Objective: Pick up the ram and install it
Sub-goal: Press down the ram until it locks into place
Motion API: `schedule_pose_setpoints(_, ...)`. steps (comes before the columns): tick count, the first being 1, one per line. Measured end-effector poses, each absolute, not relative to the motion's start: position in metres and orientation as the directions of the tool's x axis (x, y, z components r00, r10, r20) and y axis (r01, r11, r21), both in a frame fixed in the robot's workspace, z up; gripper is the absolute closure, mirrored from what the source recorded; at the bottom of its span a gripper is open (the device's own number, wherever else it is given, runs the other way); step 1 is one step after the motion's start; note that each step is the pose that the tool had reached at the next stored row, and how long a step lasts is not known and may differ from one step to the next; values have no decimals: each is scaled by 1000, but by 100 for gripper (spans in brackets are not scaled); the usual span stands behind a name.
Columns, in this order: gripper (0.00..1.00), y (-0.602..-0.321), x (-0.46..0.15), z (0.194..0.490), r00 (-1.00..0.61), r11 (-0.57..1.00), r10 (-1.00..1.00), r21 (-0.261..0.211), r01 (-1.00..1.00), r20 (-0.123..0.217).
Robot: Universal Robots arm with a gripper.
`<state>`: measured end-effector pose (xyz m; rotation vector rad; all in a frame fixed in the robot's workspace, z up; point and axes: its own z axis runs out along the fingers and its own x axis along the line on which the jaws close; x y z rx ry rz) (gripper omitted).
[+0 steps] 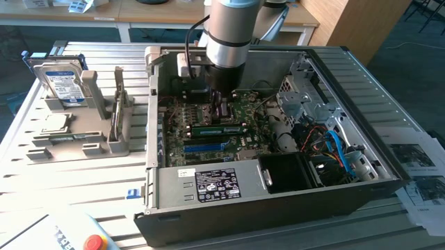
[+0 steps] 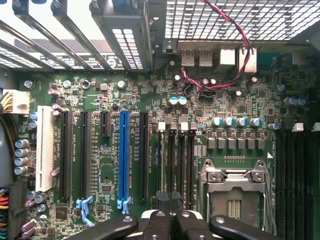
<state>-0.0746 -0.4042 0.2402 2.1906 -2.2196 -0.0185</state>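
The ram (image 1: 217,128) is a narrow green stick with a white label. In the exterior view it lies level just under my gripper (image 1: 221,115), on the green motherboard (image 1: 250,112) inside the open computer case (image 1: 278,213). My gripper is shut on nothing and the stick sits near its fingertips. The stick is seated in a memory slot. In the wrist view the black fingers (image 2: 159,222) of my gripper (image 2: 170,212) are pressed together above the board, beside the empty processor socket (image 2: 232,200).
A grey tray (image 1: 76,148) at the exterior view's left holds a silver hard drive (image 1: 64,83) and small parts. In the case are a power supply (image 1: 208,185) and loose cables (image 1: 334,151). A blue slot (image 2: 123,160) and black slots cross the board.
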Motion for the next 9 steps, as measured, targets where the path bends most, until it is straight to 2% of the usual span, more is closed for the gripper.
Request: schedule_pose_setpoints(9, 90, -404, -75, 236, -13, 13, -1000, 25, -1000, 8)
